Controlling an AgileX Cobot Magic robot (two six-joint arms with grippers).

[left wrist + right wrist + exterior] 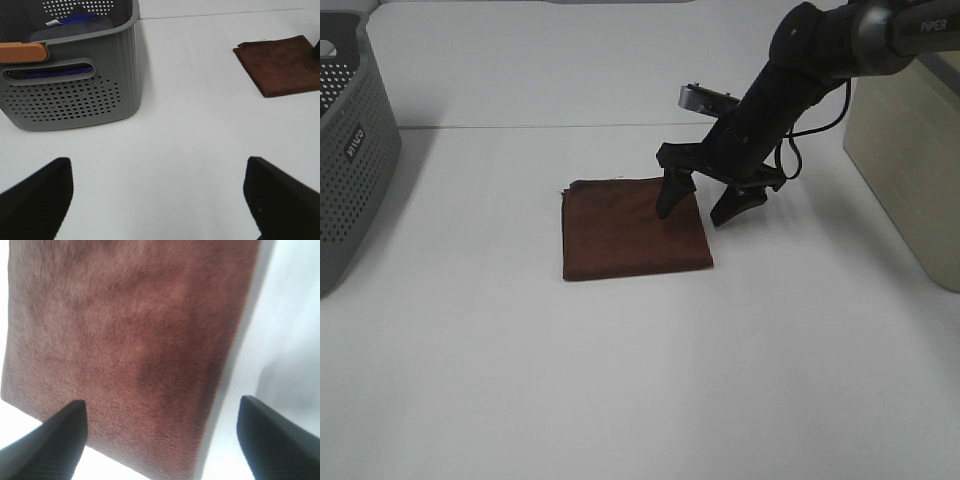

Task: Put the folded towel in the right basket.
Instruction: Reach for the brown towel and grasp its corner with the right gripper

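The folded towel (pixel 635 230) is lying flat near the middle of the desk (pixel 620 380). It is oblong, showing a long axis from 9 to 3 o'clock. The right basket (pixel 910 150) is standing well apart at its 3 o'clock, and a grey basket (pixel 350 150) at 9 o'clock is wearing a white label too small to read. "PIPER" is showing on the right arm (pixel 928 28), which is slanting down from 1 o'clock. The right hand (pixel 703 205) is spreading wide, straddling the towel's 3 o'clock edge. The left hand (pixel 159 200) is also gaping wide over bare desk.
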